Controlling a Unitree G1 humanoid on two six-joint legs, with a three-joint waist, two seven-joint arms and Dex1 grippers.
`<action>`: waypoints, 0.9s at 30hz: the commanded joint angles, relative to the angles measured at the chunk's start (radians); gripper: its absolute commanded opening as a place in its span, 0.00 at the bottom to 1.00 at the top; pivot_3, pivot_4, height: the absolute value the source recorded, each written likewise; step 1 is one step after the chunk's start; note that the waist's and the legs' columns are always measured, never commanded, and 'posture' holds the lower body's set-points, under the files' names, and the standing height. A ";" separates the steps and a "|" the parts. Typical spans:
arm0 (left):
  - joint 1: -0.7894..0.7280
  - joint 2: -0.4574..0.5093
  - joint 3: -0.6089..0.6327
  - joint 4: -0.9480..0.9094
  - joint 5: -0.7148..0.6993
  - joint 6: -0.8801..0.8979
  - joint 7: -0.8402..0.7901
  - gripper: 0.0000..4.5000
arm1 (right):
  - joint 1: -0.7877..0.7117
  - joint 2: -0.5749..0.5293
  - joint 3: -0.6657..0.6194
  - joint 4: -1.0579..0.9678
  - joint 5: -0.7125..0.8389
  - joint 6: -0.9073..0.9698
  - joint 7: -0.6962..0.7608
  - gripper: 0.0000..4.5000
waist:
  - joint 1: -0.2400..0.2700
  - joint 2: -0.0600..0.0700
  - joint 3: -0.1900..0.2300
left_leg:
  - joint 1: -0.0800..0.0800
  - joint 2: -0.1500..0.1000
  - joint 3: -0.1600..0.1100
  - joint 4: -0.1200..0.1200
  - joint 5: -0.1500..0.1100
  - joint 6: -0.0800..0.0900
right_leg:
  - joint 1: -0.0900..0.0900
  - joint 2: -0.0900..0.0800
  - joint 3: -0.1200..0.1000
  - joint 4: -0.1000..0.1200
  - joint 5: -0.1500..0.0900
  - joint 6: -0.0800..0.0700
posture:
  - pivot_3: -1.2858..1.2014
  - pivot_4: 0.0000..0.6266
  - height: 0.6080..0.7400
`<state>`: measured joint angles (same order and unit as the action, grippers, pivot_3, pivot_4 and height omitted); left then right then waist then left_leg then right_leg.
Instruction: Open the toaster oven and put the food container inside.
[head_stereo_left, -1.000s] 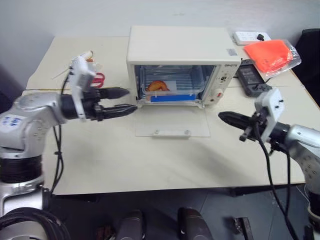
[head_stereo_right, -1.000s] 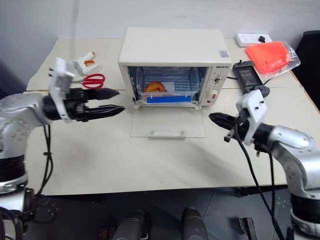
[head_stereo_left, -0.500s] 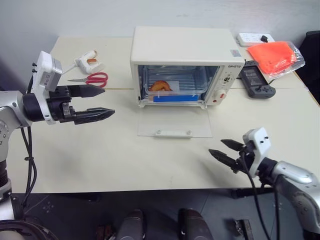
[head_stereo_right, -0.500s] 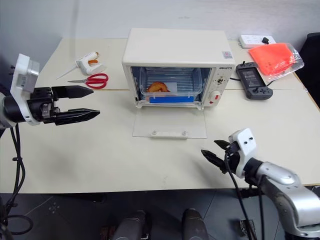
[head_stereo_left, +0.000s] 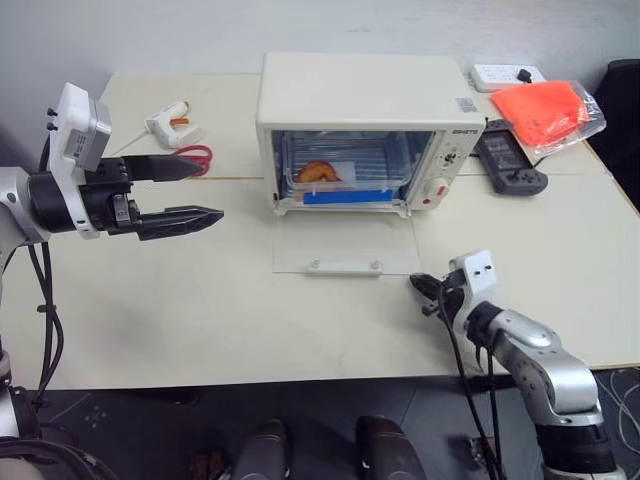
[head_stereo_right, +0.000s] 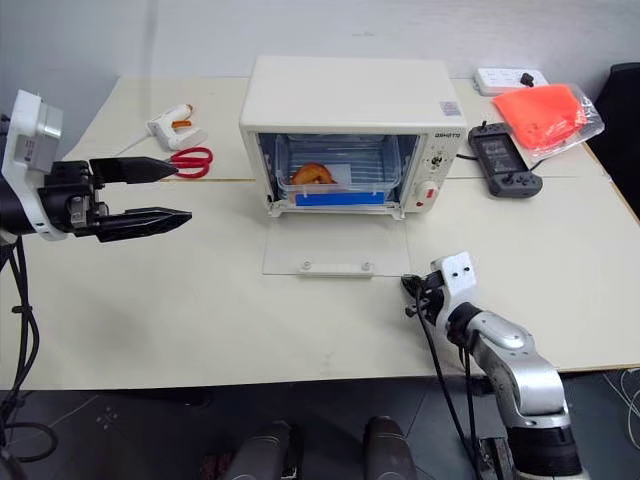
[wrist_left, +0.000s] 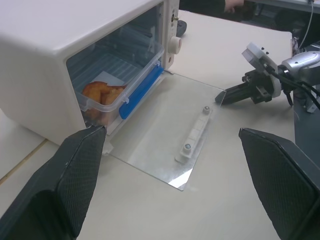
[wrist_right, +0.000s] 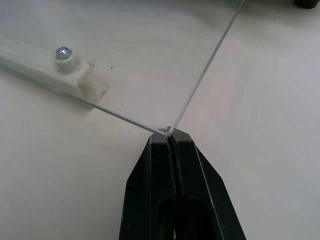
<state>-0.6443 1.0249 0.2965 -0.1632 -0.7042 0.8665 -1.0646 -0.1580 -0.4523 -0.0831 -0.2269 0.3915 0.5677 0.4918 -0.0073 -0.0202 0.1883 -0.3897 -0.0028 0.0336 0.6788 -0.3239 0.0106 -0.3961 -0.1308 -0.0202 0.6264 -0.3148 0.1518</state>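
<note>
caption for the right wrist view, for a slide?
Shut right gripper at the corner of the toaster oven's lowered glass door, by its white handle.

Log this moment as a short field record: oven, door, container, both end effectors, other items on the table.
oven: toaster oven at the back middle of the table
door: glass door folded down flat on the table
container: food container inside the oven, blue clip strip toward the front
left end effector: left end effector open, above the table, left of the oven
right end effector: right end effector shut, tips at the door's near corner
other items: scissors, power strip, orange bag
</note>
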 joint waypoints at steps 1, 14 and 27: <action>-0.027 0.007 0.011 -0.003 -0.016 -0.019 0.001 1.00 | -0.048 -0.002 -0.017 -0.012 0.011 -0.035 0.024 0.01 | 0.000 0.000 0.000 | 0.000 0.000 0.000 0.000 0.000 0.000 | 0.000 0.000 0.000 0.000 0.000 0.000 | 0.52 0.24 1.00; -0.039 -0.022 -0.034 0.043 0.006 -0.080 -0.004 1.00 | -0.344 -0.129 -0.168 -0.063 0.155 0.104 0.054 0.01 | 0.001 0.000 0.000 | -0.001 0.000 -0.001 -0.001 0.000 0.000 | -0.001 0.000 -0.001 0.000 0.000 0.000 | 0.52 0.24 1.00; -0.027 -0.006 -0.046 0.100 0.035 -0.141 -0.043 1.00 | -0.065 -0.667 -0.541 0.013 0.410 0.298 0.623 0.69 | 0.004 0.001 0.000 | -0.001 0.000 0.002 0.002 -0.003 0.004 | 0.001 0.000 -0.001 -0.002 0.000 0.001 | 0.52 0.24 1.00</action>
<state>-0.6616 0.9992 0.2314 -0.0607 -0.6728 0.7484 -1.0959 -0.2324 -1.0898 -0.5655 -0.2234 0.7730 0.8697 1.0451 -0.0035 -0.0195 0.1888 -0.3896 -0.0020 0.0369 0.6810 -0.3267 0.0151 -0.3942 -0.1314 -0.0215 0.6242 -0.3143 0.1526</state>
